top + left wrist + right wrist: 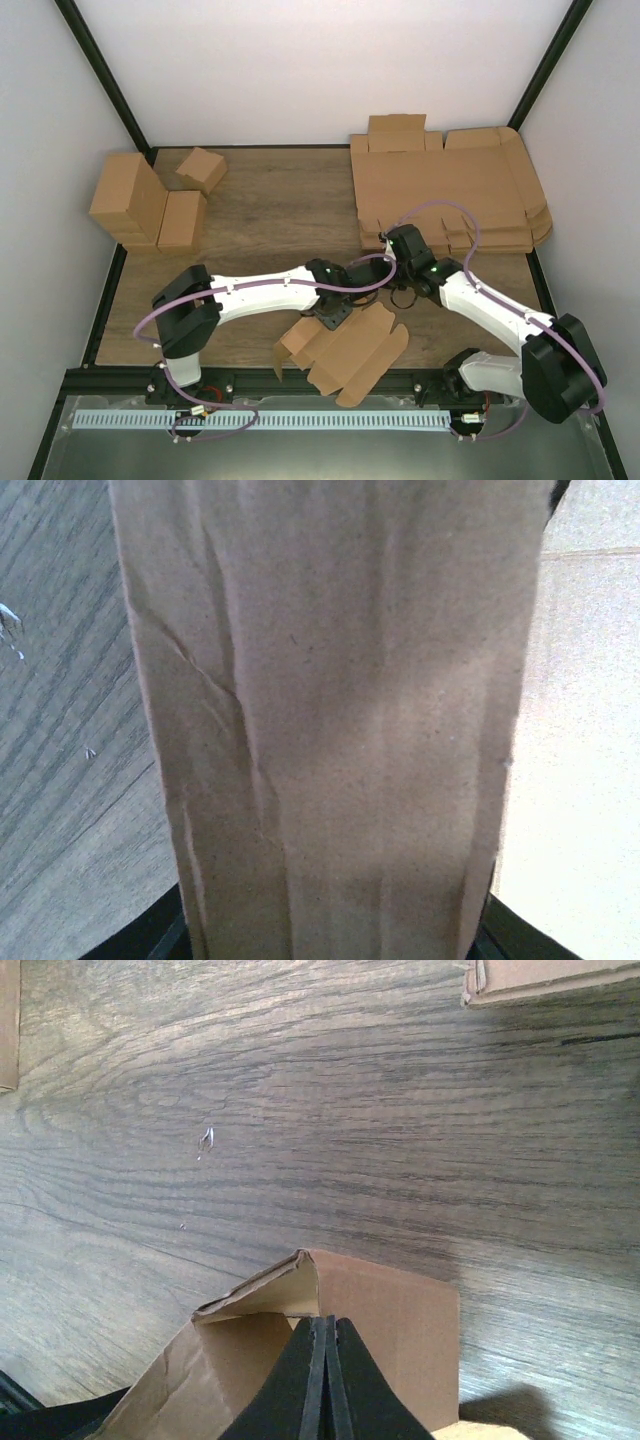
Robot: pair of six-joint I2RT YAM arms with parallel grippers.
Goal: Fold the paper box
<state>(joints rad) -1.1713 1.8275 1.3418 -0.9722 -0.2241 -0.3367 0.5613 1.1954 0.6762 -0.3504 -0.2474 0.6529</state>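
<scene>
Right gripper (pixel 322 1332): fingers pressed together, no gap showing, tips against raised corner flap; whether card sits between them, can't tell. Left gripper (pixel 335 312): over box's upper edge, fingers hidden in wrist view by creased panel filling frame, but partly open. Paper box (pixel 350 355): lower centre of top view, half-formed, flaps splayed, on table (pixel 270 210) near front edge. Likely step: raising side wall. To do well: one gripper pins base panel, other pushes flap along score line, slowly, avoiding fresh creases. Stack of flat sheets (pixel 440 190) upper right, well apart
</scene>
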